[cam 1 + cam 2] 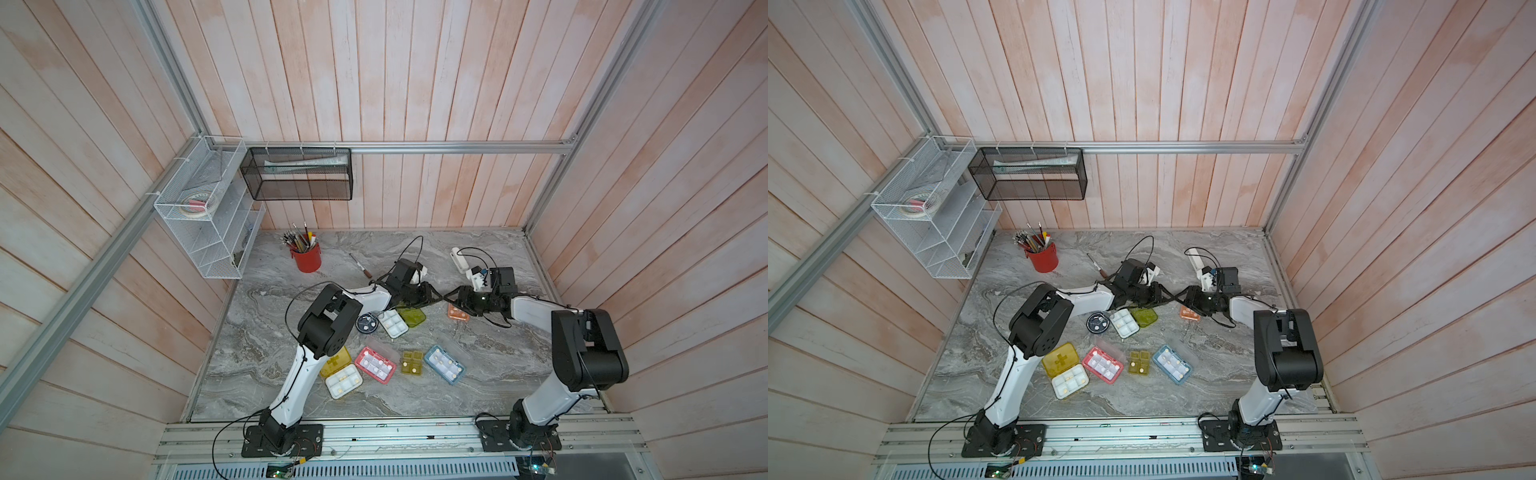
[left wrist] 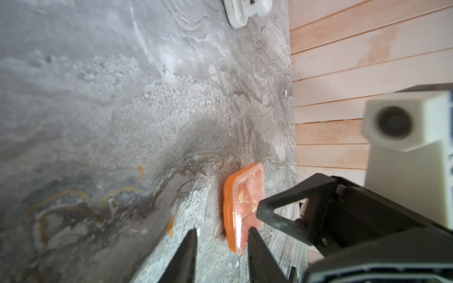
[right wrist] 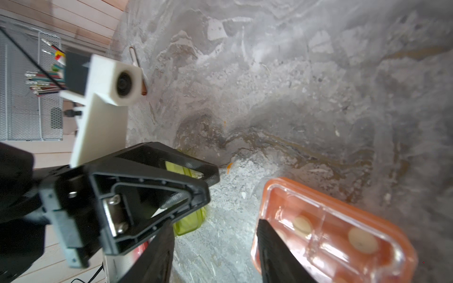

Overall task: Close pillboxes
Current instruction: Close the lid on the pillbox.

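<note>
Left gripper (image 2: 223,229) nearest: black fingers apart, empty, one tip by orange near-square plastic pillbox (image 2: 245,196), whose clear lid looks shut. R wrist: right gripper (image 3: 215,225) apart, empty; orange box flat, lid shut. Top views: it sits btwn both grippers, skewed, no clear long axis. Open: yellow-cross box (image 1: 1065,370), pink box (image 1: 1102,365), blue-grey box (image 1: 1172,364), lime-green box (image 1: 1133,320). Most of the job's left.

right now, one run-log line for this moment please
left gripper: open, empty | right gripper: open, empty | orange pillbox: by right gripper, lid looks shut | lime-green pillbox: open | pink pillbox: open
</note>
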Controlling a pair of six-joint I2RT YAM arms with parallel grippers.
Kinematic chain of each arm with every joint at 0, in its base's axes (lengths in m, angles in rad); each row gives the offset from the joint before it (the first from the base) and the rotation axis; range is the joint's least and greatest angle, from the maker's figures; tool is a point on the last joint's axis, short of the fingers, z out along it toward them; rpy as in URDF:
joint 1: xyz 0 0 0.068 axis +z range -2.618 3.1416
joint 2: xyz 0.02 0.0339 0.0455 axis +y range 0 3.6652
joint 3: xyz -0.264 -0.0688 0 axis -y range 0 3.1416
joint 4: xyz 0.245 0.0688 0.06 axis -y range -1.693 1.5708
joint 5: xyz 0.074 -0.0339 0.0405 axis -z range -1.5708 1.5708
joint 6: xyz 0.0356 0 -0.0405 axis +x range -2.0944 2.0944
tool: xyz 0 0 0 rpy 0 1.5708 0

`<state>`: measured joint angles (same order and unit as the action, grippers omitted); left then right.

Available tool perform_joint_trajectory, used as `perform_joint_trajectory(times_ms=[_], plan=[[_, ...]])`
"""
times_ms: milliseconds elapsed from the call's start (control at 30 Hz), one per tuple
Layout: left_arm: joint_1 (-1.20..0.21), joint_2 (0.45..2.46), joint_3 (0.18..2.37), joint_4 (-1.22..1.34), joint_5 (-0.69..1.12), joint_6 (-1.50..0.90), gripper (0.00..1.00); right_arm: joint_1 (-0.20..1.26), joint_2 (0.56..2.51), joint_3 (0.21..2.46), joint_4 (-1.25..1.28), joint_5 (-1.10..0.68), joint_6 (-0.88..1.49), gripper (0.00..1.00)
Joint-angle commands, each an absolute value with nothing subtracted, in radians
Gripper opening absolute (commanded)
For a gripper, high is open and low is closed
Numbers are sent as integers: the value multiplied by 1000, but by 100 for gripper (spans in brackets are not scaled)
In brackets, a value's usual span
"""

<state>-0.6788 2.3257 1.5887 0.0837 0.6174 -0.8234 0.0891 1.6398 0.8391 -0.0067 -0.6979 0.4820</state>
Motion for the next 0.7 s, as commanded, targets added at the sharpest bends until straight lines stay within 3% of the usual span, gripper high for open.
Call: perform_joint_trajectory(times_ms=[0, 400, 667], plan=[[-675, 2290, 1586, 136, 625, -816, 39, 87, 1556, 875, -45, -704, 474, 56], [-680, 2365, 1592, 396, 699, -945, 60, 81, 1380, 698, -172, -673, 516, 56], [-690, 2359, 1591, 399, 709, -936, 64, 0, 1356, 658, -222, -529, 508, 57]])
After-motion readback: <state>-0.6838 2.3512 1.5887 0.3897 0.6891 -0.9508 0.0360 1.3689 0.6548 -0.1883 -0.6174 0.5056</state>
